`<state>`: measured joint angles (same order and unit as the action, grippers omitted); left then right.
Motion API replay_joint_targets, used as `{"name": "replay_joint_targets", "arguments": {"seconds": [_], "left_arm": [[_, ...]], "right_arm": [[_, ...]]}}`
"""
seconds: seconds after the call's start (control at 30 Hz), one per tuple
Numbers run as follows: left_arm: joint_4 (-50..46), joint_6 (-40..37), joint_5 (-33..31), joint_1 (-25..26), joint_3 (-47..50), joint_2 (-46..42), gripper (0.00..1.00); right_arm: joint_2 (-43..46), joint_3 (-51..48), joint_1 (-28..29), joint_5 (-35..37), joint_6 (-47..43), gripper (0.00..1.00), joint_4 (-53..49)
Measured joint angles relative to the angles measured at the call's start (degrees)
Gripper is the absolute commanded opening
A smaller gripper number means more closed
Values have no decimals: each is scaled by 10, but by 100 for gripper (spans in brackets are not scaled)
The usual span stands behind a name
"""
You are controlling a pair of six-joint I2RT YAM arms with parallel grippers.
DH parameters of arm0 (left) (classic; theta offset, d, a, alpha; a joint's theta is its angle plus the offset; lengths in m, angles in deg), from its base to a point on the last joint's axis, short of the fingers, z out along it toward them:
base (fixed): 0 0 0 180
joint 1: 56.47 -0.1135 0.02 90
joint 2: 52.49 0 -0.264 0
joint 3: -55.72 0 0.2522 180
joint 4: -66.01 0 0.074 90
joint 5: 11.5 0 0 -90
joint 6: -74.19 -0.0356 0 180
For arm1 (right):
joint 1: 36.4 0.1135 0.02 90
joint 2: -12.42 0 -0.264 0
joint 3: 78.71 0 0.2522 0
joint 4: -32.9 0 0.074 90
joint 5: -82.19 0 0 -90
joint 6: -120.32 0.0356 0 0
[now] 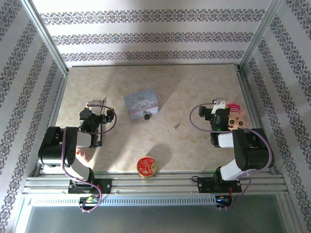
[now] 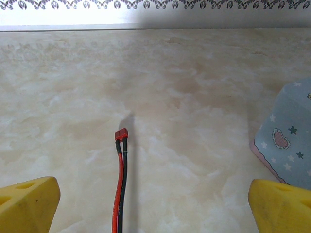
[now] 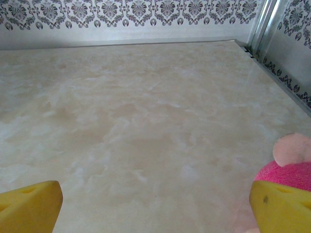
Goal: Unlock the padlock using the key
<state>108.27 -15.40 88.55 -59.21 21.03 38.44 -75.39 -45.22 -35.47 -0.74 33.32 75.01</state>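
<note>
So your left gripper (image 1: 96, 104) and right gripper (image 1: 219, 104) flank the table (image 1: 194, 82), jaws spread and empty, leaving open reach to the tiny dark padlock (image 1: 146, 115) against the pastel-blue box (image 1: 140, 101) and the thin silvery key (image 1: 176, 126) nearby.

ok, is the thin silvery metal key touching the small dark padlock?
Apart. Top view shows the key lying on bare table, clearly right of the padlock, which sits by the pastel-blue box.

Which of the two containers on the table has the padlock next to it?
The pastel-blue rectangular box, mid-table: the padlock sits right at its near edge. The round red tin lies alone, close to the near edge of the table.
</note>
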Motion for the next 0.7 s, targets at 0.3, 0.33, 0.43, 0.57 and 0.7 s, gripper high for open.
{"name": "replay_joint_targets", "arguments": {"seconds": [0.3, 0.33, 0.43, 0.57, 0.7], "left_arm": [[-15, 0, -2, 0, -4, -2, 99], [-22, 0, -2, 0, -4, -7, 99], [-52, 0, -3, 0, -4, -39, 99], [-97, 1, -15, 0, -11, -106, 99], [-126, 20, -23, 0, -19, -167, 99]], "right_arm": [[21, 7, 8, 4, -2, 98, -37], [31, 7, 8, 7, -2, 98, -43], [72, 11, 9, 17, -2, 98, -87], [146, 36, 13, 36, 4, 98, -182], [208, 66, 31, 59, 20, 98, -284]]}}
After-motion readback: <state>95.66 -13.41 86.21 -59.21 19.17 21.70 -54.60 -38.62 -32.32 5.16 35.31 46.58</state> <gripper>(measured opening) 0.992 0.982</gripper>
